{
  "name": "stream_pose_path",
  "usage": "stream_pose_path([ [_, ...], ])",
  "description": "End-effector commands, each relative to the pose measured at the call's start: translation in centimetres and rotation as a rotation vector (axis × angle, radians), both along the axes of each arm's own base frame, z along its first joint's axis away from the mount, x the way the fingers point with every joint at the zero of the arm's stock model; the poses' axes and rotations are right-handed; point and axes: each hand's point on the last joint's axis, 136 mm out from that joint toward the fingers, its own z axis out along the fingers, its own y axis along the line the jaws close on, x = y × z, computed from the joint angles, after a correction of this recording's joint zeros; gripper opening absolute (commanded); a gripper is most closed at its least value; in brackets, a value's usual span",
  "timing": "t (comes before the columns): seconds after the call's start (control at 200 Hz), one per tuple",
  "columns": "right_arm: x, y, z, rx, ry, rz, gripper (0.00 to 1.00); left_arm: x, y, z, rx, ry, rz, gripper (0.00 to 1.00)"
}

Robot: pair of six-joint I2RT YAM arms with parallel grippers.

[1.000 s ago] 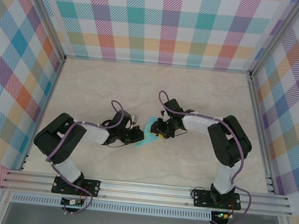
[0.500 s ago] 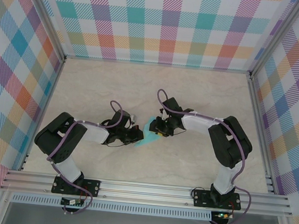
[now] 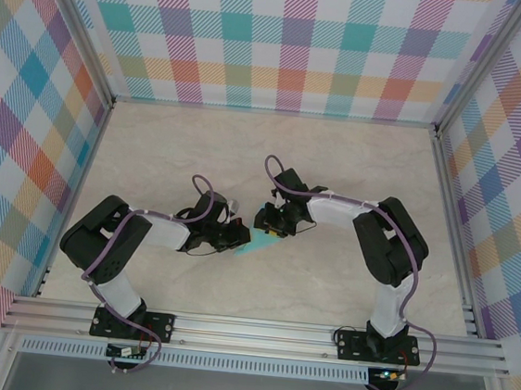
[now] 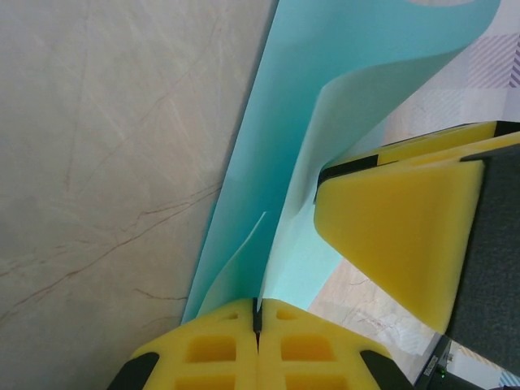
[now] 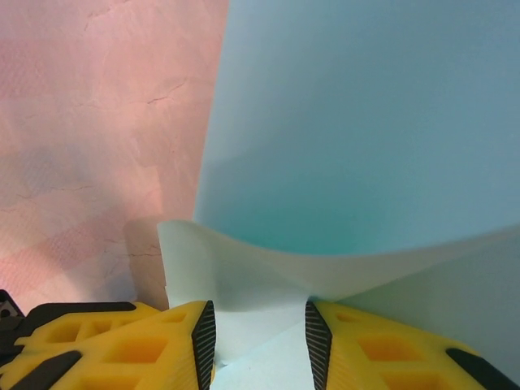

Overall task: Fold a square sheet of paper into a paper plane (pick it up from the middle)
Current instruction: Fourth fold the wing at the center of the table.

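Note:
The square sheet of paper (image 3: 260, 243) is turquoise and partly folded, and it lies mid-table between both grippers. My left gripper (image 3: 240, 239) is shut on its folded edge; in the left wrist view the yellow pads (image 4: 219, 349) meet on the thin paper layers (image 4: 268, 162). My right gripper (image 3: 269, 226) hangs over the sheet from the right. In the right wrist view its fingers (image 5: 260, 345) stand apart, with a curled flap of the sheet (image 5: 349, 122) rising between them. One right finger (image 4: 398, 236) shows beside the paper in the left wrist view. The paper plane is not finished yet.
The beige marbled tabletop (image 3: 200, 151) spreads around the arms, with checked walls on three sides. An aluminium rail (image 3: 246, 329) runs along the near edge by the arm bases.
My right gripper has slid left and slightly forward over the sheet, closer to the left gripper, and covers more of the paper. The left gripper has stayed in place.

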Motion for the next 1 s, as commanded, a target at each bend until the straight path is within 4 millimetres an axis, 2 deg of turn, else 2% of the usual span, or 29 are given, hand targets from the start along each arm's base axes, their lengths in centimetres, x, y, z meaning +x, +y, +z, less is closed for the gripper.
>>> stream_pose_path([
  [0.0, -0.7, -1.3, -1.2, -0.078, 0.035, -0.03, 0.38, 0.1, 0.6, -0.1, 0.001, 0.012, 0.02, 0.04],
  [0.135, -0.8, -1.5, -1.1, -0.091, 0.037, -0.037, 0.38, 0.1, 0.7, -0.2, 0.007, 0.012, 0.027, 0.04],
  [0.295, -0.3, -2.4, 0.0, -0.112, -0.012, -0.076, 0.4, 0.1, 0.9, -0.2, 0.013, 0.012, 0.036, 0.04],
  [0.405, -0.3, -2.6, -0.2, -0.131, -0.009, -0.093, 0.41, 0.1, 0.9, -0.1, 0.012, 0.01, 0.035, 0.04],
  [0.59, -0.6, -2.7, -1.7, -0.159, 0.042, -0.097, 0.44, 0.1, 0.8, 0.0, 0.009, 0.008, 0.034, 0.04],
  [0.75, -1.1, -3.7, -3.2, -0.253, 0.081, -0.108, 0.45, 0.1, 0.7, 0.4, 0.0, 0.003, 0.027, 0.06],
  [0.995, -2.3, -5.6, -5.6, -0.413, 0.166, -0.14, 0.45, 0.3, 1.3, 1.8, 0.006, -0.016, 0.041, 0.18],
])
